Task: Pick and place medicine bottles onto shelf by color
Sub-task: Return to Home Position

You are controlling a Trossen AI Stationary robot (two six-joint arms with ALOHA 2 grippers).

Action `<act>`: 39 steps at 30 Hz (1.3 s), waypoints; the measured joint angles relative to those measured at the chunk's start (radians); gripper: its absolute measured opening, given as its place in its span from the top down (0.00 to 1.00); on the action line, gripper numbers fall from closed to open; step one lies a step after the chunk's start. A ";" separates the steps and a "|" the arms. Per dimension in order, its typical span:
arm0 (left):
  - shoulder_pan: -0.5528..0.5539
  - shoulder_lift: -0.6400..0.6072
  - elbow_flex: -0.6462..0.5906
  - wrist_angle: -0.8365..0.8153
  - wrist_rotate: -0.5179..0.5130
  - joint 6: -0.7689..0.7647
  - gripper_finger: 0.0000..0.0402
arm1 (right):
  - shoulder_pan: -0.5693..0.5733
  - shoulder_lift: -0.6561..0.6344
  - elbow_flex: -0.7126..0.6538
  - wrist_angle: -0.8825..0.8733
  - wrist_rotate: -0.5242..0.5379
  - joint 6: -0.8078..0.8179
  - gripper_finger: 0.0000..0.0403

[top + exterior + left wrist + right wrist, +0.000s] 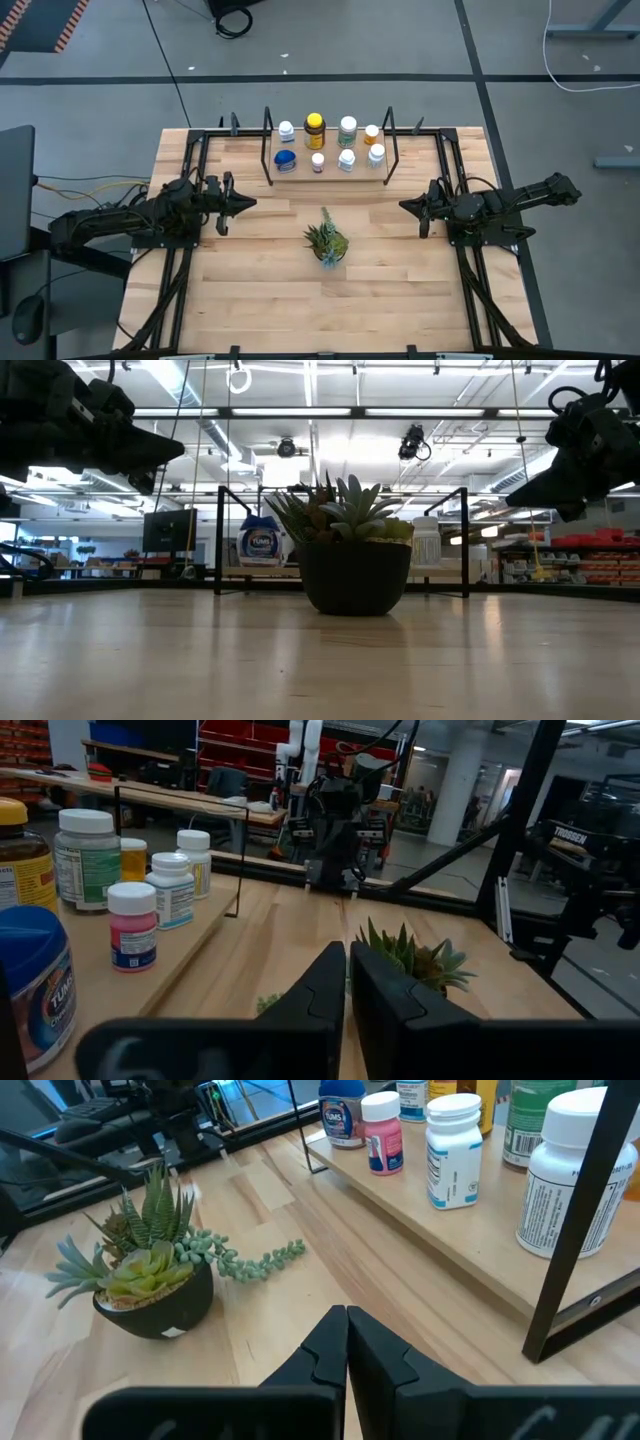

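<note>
The light-wood shelf (332, 176) stands at the table's far middle. Several medicine bottles stand upright on it in two rows. The far row has a white-capped bottle (286, 130), a yellow-lidded dark one (314, 130), a green-labelled one (347, 130) and an orange one (371, 133). The near row has a blue jar (285, 160), a small pink-labelled bottle (318, 161) and two white ones (346, 159) (376, 154). My left gripper (250, 203) is shut and empty, hovering left of the shelf's near edge. My right gripper (403, 207) is shut and empty, hovering to its right.
A small spiky green plant in a dark pot (326, 243) stands on the table's middle, between the two grippers and nearer than the shelf. Black wire uprights (390, 145) stand at the shelf's ends. A black frame (455, 160) runs along the table's edges.
</note>
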State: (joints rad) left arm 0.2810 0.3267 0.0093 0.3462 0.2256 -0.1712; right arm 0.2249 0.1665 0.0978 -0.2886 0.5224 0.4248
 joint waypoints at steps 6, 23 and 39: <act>0.000 0.000 0.000 0.000 0.000 -0.001 0.94 | 0.000 0.000 0.000 0.000 0.000 0.000 0.96; 0.000 0.000 0.000 0.000 0.000 0.000 0.94 | 0.000 0.000 0.000 0.000 0.000 0.000 0.96; 0.000 0.000 0.000 0.000 0.000 0.000 0.92 | 0.000 0.000 0.000 0.000 0.000 0.000 0.96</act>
State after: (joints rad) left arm 0.2810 0.3267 0.0093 0.3462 0.2253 -0.1715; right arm 0.2249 0.1665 0.0978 -0.2890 0.5224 0.4252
